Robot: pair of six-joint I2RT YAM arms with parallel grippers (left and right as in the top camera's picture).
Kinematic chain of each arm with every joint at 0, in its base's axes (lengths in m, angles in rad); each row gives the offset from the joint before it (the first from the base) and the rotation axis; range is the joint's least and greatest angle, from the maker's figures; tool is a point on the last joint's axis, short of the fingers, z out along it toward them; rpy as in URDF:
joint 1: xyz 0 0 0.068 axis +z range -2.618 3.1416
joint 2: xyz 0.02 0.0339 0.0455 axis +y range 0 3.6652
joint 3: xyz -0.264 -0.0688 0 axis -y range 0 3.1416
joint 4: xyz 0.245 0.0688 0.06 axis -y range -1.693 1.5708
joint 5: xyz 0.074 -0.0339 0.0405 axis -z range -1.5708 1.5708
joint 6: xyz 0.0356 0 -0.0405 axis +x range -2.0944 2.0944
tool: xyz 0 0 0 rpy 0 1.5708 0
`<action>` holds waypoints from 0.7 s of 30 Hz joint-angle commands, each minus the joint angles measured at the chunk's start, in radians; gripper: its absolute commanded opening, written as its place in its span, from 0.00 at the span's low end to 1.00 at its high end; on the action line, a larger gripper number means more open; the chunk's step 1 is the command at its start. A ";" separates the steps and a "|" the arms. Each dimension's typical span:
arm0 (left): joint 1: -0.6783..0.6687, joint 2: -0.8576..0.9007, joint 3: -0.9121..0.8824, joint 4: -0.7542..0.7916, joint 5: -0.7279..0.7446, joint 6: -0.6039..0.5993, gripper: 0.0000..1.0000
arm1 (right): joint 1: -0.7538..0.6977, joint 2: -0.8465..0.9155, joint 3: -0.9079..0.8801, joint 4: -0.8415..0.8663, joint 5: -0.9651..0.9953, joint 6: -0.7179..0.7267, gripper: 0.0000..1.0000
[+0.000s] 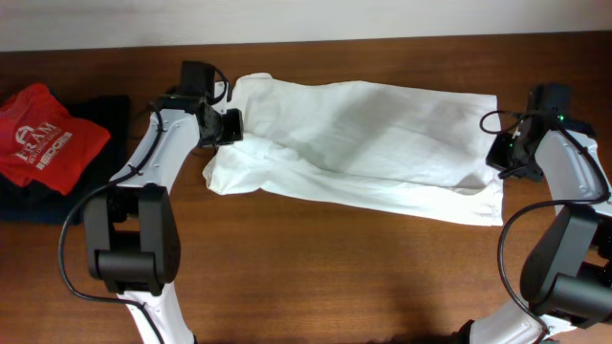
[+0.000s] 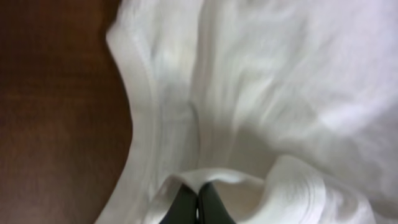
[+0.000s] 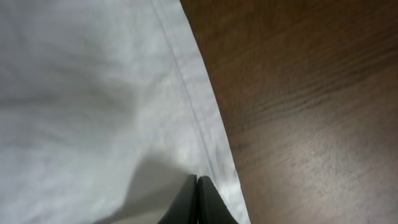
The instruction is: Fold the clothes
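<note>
Overhead, wrinkly white soft-fabric T-shirt (image 1: 363,143) spread on dark brown wood-grain table (image 1: 316,263), pale wall strip (image 1: 287,17) behind, left gripper (image 1: 229,126) and right gripper (image 1: 499,158) jaws pinching opposite shirt ends.

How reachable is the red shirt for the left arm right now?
Probably not right away: the left gripper is shut on the edge of the white T-shirt. Once it lets go, likely yes; the red shirt lies uncovered on a dark garment at that arm's side, with only bare table between.
</note>
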 commanded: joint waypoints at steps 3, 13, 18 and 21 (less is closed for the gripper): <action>0.000 0.007 0.006 0.134 0.008 -0.009 0.01 | -0.002 0.006 0.006 0.097 0.004 0.043 0.04; -0.004 0.007 0.006 -0.031 0.008 -0.008 0.64 | -0.003 0.006 0.006 -0.014 -0.027 0.043 0.47; -0.004 0.007 0.006 -0.112 0.007 -0.008 0.49 | -0.003 0.006 0.006 -0.275 -0.166 0.043 0.47; -0.004 0.007 0.006 -0.112 0.008 -0.008 0.49 | -0.003 0.006 -0.037 -0.204 -0.172 0.089 0.32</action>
